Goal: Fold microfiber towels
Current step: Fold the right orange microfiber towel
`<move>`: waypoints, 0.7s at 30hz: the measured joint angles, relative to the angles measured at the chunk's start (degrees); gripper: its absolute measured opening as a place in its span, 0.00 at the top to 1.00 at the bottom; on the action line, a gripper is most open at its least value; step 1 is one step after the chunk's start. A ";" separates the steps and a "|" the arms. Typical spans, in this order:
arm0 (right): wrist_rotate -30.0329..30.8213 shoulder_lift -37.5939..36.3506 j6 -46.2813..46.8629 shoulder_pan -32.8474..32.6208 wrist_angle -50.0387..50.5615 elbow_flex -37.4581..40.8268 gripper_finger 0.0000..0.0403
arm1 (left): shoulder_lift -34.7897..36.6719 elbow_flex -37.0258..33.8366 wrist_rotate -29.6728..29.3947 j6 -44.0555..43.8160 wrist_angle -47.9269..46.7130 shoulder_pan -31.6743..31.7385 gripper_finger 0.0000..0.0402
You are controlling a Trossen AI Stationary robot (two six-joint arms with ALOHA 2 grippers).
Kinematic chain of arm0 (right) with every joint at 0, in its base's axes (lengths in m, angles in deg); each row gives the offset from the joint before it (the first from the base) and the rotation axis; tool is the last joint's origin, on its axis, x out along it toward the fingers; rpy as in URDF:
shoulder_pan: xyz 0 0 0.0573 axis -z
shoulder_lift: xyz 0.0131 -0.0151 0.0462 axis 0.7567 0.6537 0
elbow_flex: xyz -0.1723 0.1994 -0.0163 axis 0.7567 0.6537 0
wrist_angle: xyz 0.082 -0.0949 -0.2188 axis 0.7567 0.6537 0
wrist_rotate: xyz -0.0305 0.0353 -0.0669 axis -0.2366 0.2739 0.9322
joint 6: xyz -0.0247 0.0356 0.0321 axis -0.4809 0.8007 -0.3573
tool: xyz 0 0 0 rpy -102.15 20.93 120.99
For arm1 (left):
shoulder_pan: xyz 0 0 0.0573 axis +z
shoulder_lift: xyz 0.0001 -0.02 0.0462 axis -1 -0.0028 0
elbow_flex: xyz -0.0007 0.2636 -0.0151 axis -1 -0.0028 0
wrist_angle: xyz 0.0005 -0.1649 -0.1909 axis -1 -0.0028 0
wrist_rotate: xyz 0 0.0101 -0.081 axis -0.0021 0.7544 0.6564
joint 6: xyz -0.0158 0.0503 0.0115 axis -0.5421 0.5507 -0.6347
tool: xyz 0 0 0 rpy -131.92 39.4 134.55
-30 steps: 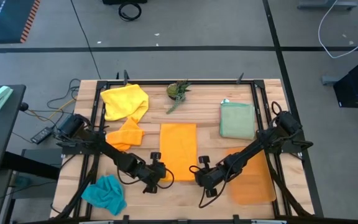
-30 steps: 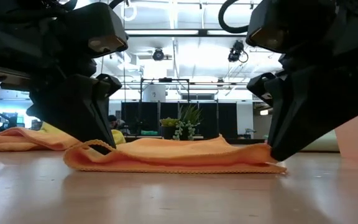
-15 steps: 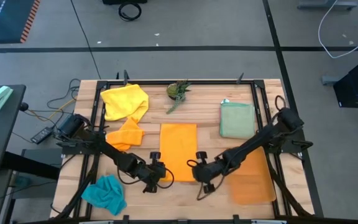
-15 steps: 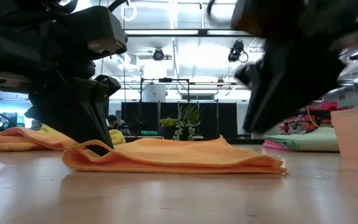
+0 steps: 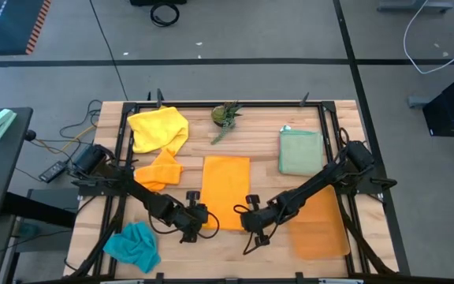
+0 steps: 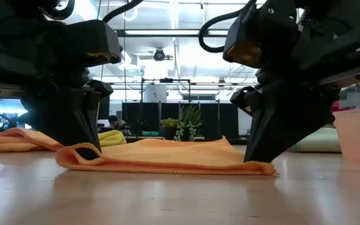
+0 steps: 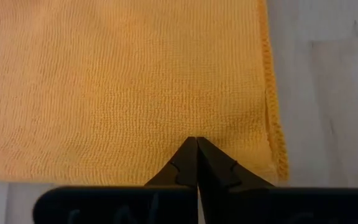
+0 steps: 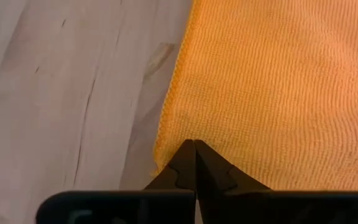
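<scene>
An orange microfiber towel (image 5: 225,192) lies flat as a long rectangle on the middle of the wooden table. My left gripper (image 5: 204,214) is shut at its near left corner, and my right gripper (image 5: 246,218) is shut at its near right corner. In the low view the towel (image 6: 167,156) lies between my left gripper (image 6: 85,149) and my right gripper (image 6: 255,156). Both point down. The near left corner curls up a little off the table. My left gripper comes from above, its shut fingertips on the towel just inside the near left corner (image 7: 229,146). The cloth there curls up (image 6: 74,154); the rest lies on the table. How many layers, I cannot tell. My right gripper comes from above, its shut fingertips on the towel just inside the near right corner (image 8: 173,140). The towel lies flat on the table around them (image 6: 264,167). How many layers, I cannot tell.
A yellow towel (image 5: 158,128) and a smaller orange towel (image 5: 162,168) lie at the far left, a teal towel (image 5: 134,244) at the near left. A folded pale green towel (image 5: 300,152) and a translucent orange bin (image 5: 321,225) lie at the right. A small plant (image 5: 225,117) stands at the far edge.
My right gripper has lifted off the towel's near right corner, gone a little toward the table's left edge and come down on the towel farther in. The towel's near edge has slid slightly toward the table's left edge, and my left gripper with it.
</scene>
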 joint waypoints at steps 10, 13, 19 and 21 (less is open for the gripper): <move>-0.27 -0.15 -0.54 0.32 -0.66 0.11 0.99 | 3.46 0.79 -2.11 6.01 7.03 -0.20 0.99; -0.23 -0.14 -0.43 0.32 -0.82 0.16 0.99 | 2.07 0.79 2.69 5.16 7.13 -0.21 0.98; -0.18 -0.10 -0.26 0.32 -0.90 0.18 0.99 | -0.34 0.49 4.10 -0.13 3.14 -1.65 0.98; -0.20 -0.09 -0.23 0.32 -0.83 0.20 1.00 | -0.62 0.14 3.77 -1.99 3.47 -2.14 0.98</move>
